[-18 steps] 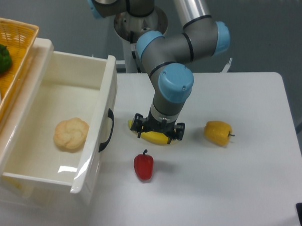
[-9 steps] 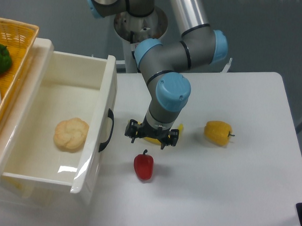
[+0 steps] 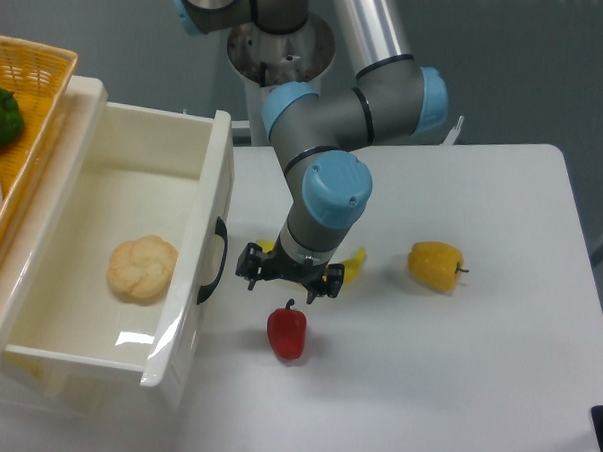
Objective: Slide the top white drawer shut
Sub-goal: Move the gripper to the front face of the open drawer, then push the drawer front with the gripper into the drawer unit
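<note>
Glossy cream top white drawer (image 3: 196,241) pulled out, black handle; end effector (image 3: 288,277) spread, empty.

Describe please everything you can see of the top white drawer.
The top white drawer is a glossy cream-white box, plastic by its look, pulled far out of the cabinet and open. A black curved handle sits on its front panel. Inside lies one pale round bun on the floor of the drawer. The pincer hovers to the right of the handle, not touching it.
</note>
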